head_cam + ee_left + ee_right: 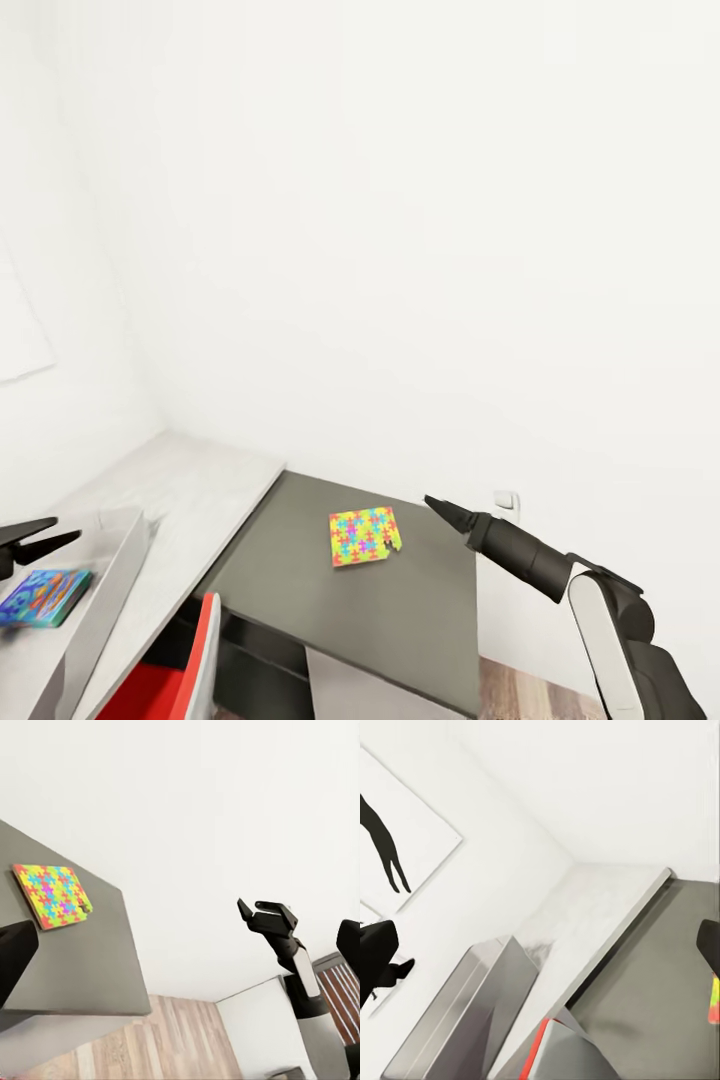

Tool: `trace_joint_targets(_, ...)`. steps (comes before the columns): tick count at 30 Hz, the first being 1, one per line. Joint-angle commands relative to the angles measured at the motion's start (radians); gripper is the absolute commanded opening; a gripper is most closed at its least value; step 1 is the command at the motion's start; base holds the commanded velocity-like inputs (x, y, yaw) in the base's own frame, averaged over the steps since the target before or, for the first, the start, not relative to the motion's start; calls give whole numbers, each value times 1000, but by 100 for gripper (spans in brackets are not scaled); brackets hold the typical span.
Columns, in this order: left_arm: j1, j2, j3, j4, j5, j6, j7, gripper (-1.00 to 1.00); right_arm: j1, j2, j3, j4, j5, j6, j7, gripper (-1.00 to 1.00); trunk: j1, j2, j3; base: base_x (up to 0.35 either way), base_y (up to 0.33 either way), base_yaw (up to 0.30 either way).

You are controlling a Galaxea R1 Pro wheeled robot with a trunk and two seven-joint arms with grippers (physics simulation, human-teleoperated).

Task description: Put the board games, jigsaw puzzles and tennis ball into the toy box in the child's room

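Observation:
One jigsaw puzzle (364, 536) (52, 894) lies flat on the dark grey part of the table (300, 590). My right gripper (442, 509) (264, 909) hovers open just right of it, above the table, holding nothing. At the far left stands the light grey toy box (118, 565) (484, 1009), and a blue-green board game (44, 596) lies inside it. Over the toy box hangs my left gripper (42, 537), open and empty. In the left wrist view its dark fingers (13, 961) stand wide apart.
A red chair (165, 685) (538, 1044) is tucked under the desk near the toy box. The light grey desk top (190, 490) runs along the left wall. A wall socket (507, 503) sits behind my right arm. Wood floor (530, 690) lies right of the desk.

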Motion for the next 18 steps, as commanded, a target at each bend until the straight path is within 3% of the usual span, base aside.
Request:
trace_joint_targets(1, -2, 2, -7, 1, 5, 10, -5, 100, -1, -1, -1, 0, -2, 6, 3, 100, 1, -2, -1, -8, -4, -203)
trace_joint_targets(7, -2, 12, -7, -33, 7, 15, -5, 100, -1, -5, -1, 0, -2, 6, 7, 100, 1, -2, 7, -3, -2, -203)
trace_joint_targets(18, -2, 20, -11, -83, 7, 17, -5, 100, -1, -7, -2, 0, -2, 6, 8, 100, -42, 75, 55, 0, 0, -203)
